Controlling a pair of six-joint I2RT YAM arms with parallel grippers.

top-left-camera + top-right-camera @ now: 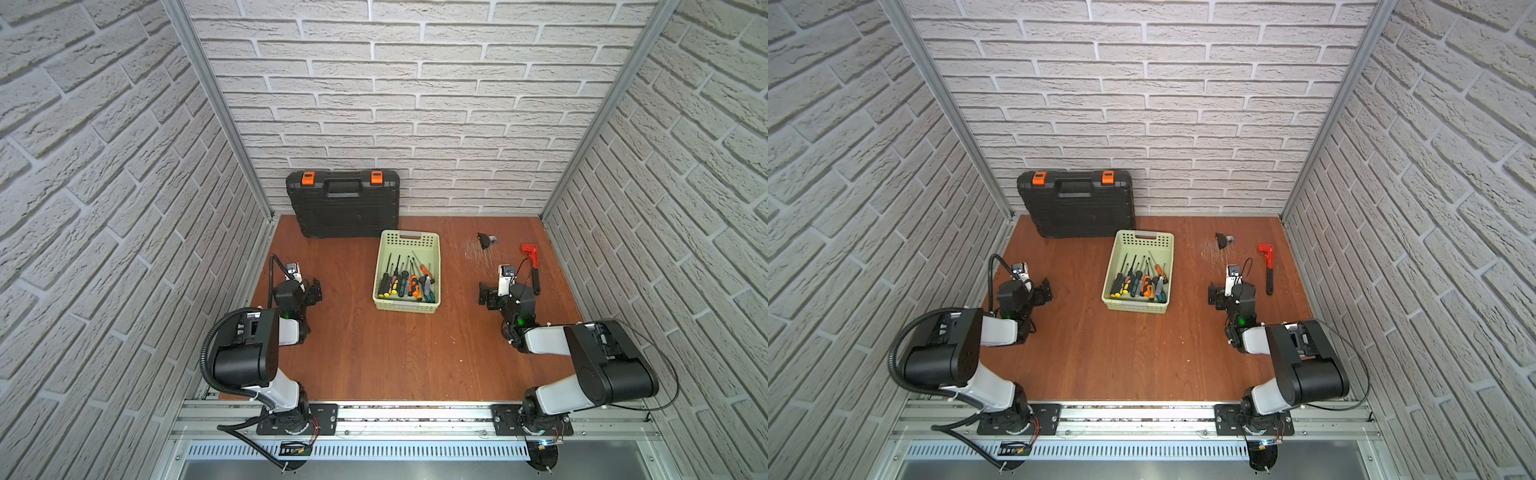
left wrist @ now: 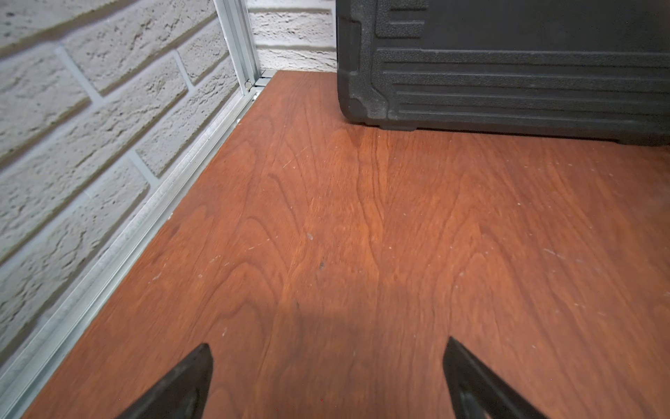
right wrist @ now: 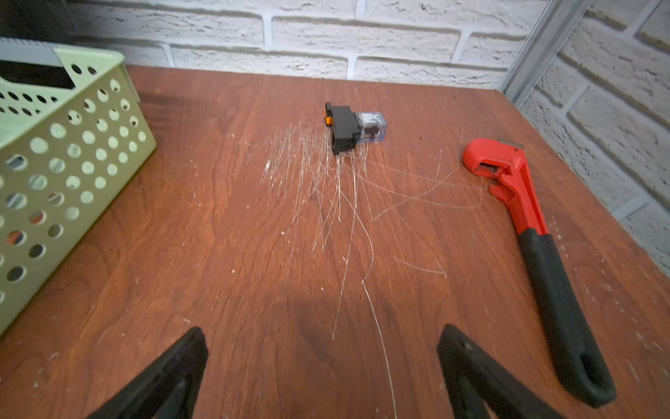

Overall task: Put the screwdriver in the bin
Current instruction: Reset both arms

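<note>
left gripper [image 2: 326,346]: jaws wide apart, empty, over bare worktop [image 2: 362,217] near the black toolcase [image 2: 507,72].
right gripper [image 3: 322,332]: jaws wide apart, empty.
screwdrivers [image 1: 405,282]: every one I see lies inside the bin [image 1: 405,305]; none loose.
risk 1: I could mistake the wrench [image 3: 538,254], just beside my right gripper, for the target. It has a similar long, rubber-handled shape.
risk 2: bin is thin perforated plastic, probably light; a nudge may slide it.
surfaces: scratched wood-grain worktop; ribbed hard toolcase.

Mock workshop inside a lab cell.
Faux-brick panels [image 1: 457,104] and aluminium rails [image 1: 220,116] are enclosing a wooden tabletop [image 1: 395,357] bearing a black toolcase [image 1: 345,208].
</note>
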